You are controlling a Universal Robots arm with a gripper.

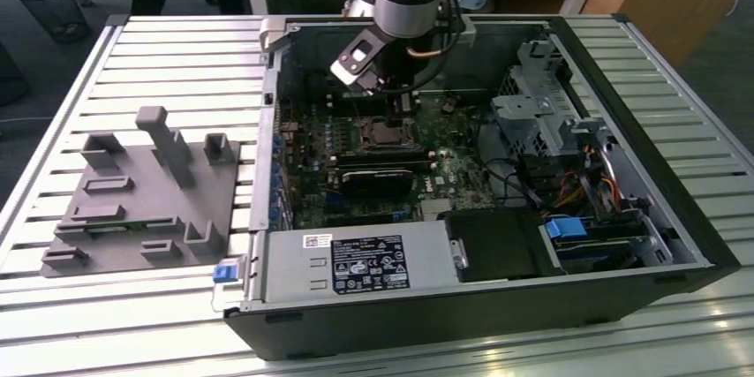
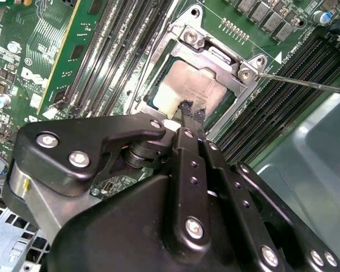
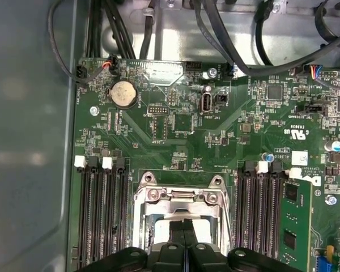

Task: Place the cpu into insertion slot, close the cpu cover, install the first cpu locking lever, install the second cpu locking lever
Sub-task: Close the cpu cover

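Observation:
The cpu [image 2: 184,85] shows its dull silver-grey top in the insertion slot [image 1: 383,136], amid green board between the long memory slots. The cpu cover [image 2: 215,56], a thin silvery frame, lies down around it; it is also seen in the first wrist view [image 3: 180,198]. A thin metal locking lever [image 2: 306,84] sticks out from the socket's corner over the memory slots. My gripper [image 2: 190,110] is shut, its black fingertips pinched together right at the cpu's top near the frame's edge, with nothing between them. In the exterior view the gripper [image 1: 398,112] hangs just above the socket.
A memory module sits in its slot next to the socket. The case holds a power supply [image 1: 353,262], a drive cage [image 1: 542,121] and cable bundles [image 1: 577,187]. A grey plastic fixture [image 1: 141,192] lies on the slatted table at the exterior view's left.

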